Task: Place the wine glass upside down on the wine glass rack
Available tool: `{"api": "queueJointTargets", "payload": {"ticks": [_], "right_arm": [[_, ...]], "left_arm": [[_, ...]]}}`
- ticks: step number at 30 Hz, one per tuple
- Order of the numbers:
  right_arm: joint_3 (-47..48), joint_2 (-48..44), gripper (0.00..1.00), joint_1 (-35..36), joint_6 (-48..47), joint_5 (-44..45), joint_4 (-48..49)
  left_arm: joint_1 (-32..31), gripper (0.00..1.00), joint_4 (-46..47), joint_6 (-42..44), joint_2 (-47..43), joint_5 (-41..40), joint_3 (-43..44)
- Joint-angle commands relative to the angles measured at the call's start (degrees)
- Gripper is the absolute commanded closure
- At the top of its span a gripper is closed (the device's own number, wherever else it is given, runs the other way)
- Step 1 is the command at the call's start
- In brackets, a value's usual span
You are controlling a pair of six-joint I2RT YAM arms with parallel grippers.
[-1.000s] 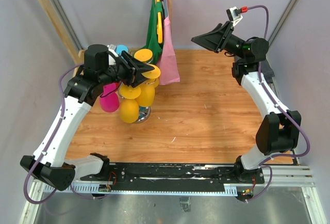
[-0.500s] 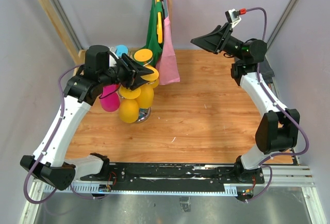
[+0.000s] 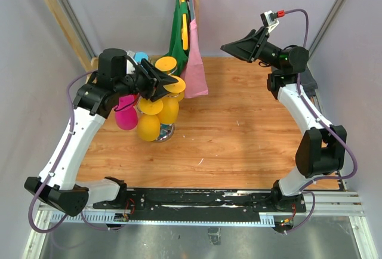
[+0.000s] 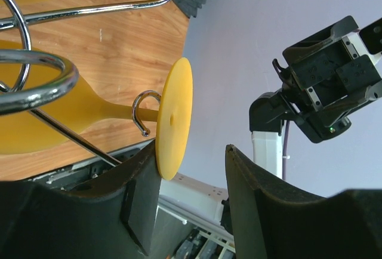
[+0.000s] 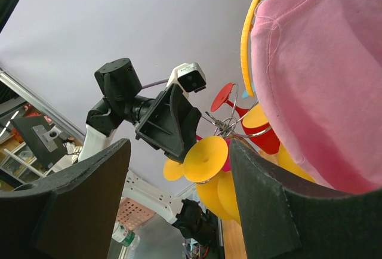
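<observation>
Wine glass: a yellow glass [image 4: 174,119] hangs upside down at the left of the left wrist view, bowl low and round foot up; its stem sits inside a curled hook.
Rack: the chrome wire stand [image 3: 165,132] is at the back left of the table [image 3: 250,139], with more yellow glasses and a pink glass [image 3: 126,117] hanging from it.
Left gripper: the left gripper [image 4: 191,151] is at the rack, jaws apart. The edge of the glass's foot is just beside one finger [image 4: 138,193], possibly touching it; the other finger is well clear. Nothing is clamped.
Right gripper: the right gripper [image 5: 179,145] is raised over the back right of the table, pointing left toward the rack, jaws wide apart with nothing between them.
Cloths: a pink cloth [image 3: 195,71] and a green cloth [image 3: 177,32] hang at the top centre of the overhead view, just right of the rack.
</observation>
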Motion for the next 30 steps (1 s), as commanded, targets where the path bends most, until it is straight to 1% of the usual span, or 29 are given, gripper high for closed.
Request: {"api": "queueJointTargets", "payload": {"ticks": [1, 7, 12, 16, 21, 25, 30], "right_arm": [[-0.13, 0.47, 0.32, -2.02, 0.80, 0.50, 3.93], [0.25, 0.95, 0.32, -2.01, 2.32, 0.47, 5.41], [-0.41, 0.45, 0.32, -2.10, 1.87, 0.37, 5.25], [-0.08, 0.91, 0.32, -2.06, 2.16, 0.47, 5.48], [-0.36, 1.07, 0.32, -2.06, 2.81, 0.43, 6.40], [-1.04, 0.70, 0.35, -1.79, 2.34, -0.64, 6.11], [-4.67, -1.47, 0.41, -0.43, 0.37, -0.86, 4.30]], "left_arm": [[-0.19, 0.50, 0.20, 0.42, -1.57, -0.01, -0.72], [-0.21, 0.50, 0.19, 0.97, 0.48, 1.17, -0.10], [-0.13, 0.50, 0.16, 0.02, -1.75, 0.11, -1.01], [-0.21, 0.50, -1.94, 1.54, -0.30, 0.53, 0.48], [-0.12, 0.50, -3.18, 1.62, -1.77, -0.63, 0.57], [-0.13, 0.50, -3.15, 1.71, -1.57, -0.78, 1.14], [-0.17, 0.49, -3.19, 2.25, 0.00, -1.03, 2.93]]}}
